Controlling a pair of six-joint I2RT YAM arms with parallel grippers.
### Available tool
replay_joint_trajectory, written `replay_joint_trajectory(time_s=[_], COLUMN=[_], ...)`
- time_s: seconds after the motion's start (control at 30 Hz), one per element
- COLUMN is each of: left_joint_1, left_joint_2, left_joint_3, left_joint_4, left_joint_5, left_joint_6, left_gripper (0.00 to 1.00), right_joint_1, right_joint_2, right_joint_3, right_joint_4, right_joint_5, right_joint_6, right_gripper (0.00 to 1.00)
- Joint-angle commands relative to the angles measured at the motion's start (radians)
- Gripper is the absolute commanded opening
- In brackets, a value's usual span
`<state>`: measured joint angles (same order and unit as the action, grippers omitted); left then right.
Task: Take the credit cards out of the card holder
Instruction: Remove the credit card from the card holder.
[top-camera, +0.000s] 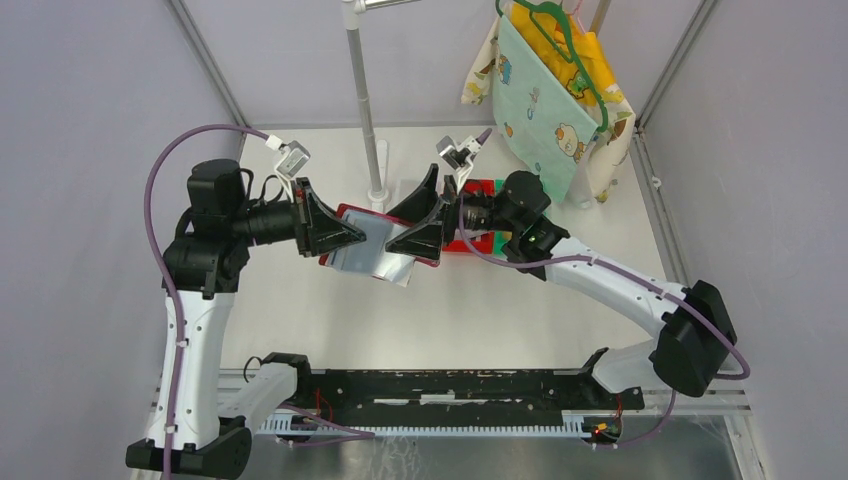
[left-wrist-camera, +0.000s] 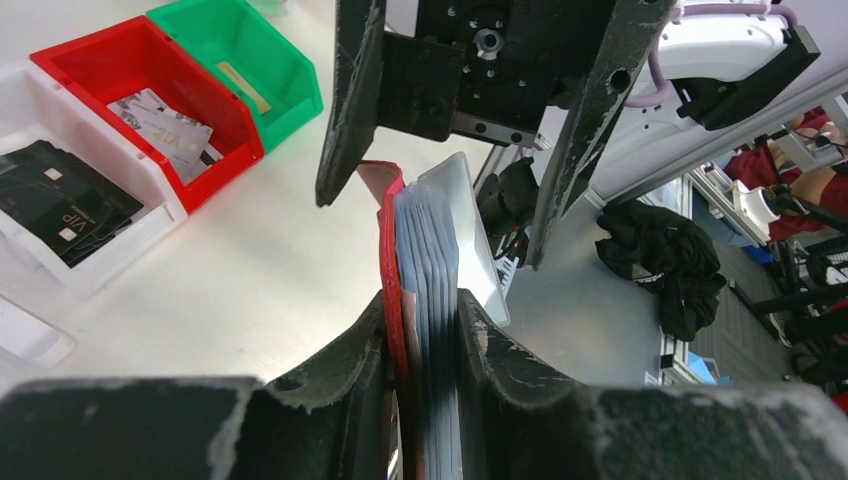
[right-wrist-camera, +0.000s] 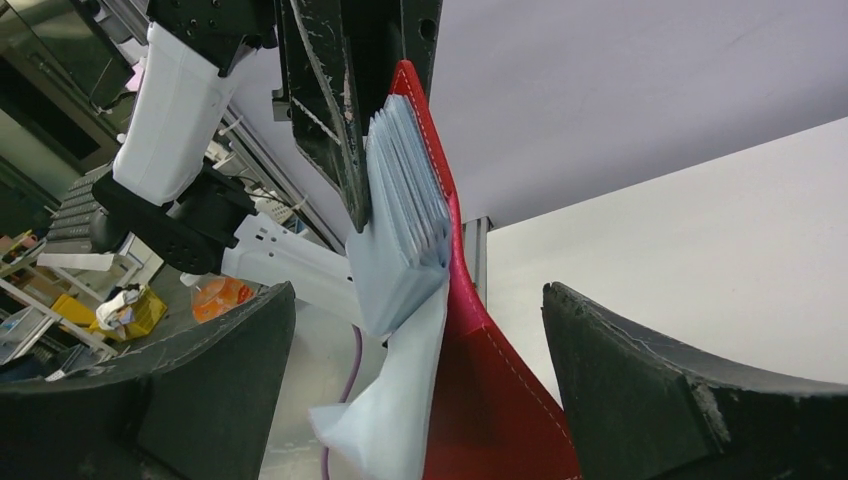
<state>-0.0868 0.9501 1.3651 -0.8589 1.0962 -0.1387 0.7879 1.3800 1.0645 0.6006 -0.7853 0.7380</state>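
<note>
Currently the left gripper (left-wrist-camera: 425, 310) clamps the card holder (left-wrist-camera: 390, 230); the right gripper (right-wrist-camera: 415, 300), jaws wide astride its free edge, could snag floppy sleeves (right-wrist-camera: 405, 170), tugging it loose.

Overhead looking down, wrist views close, facing each other — sharing card holder (top-camera: 372, 248)

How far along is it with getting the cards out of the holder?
Done: some cards lie in the red bin, a tan card in the green bin. In hand: left gripper clamps the card holder, right gripper open around its free end. Left: unclear whether sleeves still hold cards.
</note>
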Motion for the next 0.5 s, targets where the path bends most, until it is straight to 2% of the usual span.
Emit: replay_joint_trajectory(time_s=[0.0, 0.1, 0.23, 0.4, 0.47], left_joint_1=[-0.002, -0.002, -0.003, -0.002, -0.002], left_joint_2=[-0.015, -0.014, -0.013, -0.013, -0.011], left_joint_3=[0.043, 0.044, 0.050, 0.054, 0.054], left_joint_4=[0.029, 0.029, 0.020, 0.013, 0.013], left_joint_5=[0.054, 0.056, 0.048, 0.030, 0.018], left_joint_6=[0.048, 0.046, 0.058, 0.067, 0.062], left_gripper=[0.02, 0.02, 0.02, 0.02, 0.10], right_joint_1=[0.039, 0.050, 0.054, 0.057, 0.057], right_joint_2=[0.032, 0.046, 0.063, 0.080, 0.088], right_joint_3=[0.065, 0.060, 0.051, 0.022, 0.014], right_joint_4=[0.059, 0.082, 0.095, 0.184, 0.230], right_joint_5=[-0.030, -0.021, -0.019, 0.007, 0.012], right_joint_6=[-0.002, 0.020, 0.057, 0.150, 0.186], right_gripper=[0.98, 0.85, 0.56, 0.34, 0.23])
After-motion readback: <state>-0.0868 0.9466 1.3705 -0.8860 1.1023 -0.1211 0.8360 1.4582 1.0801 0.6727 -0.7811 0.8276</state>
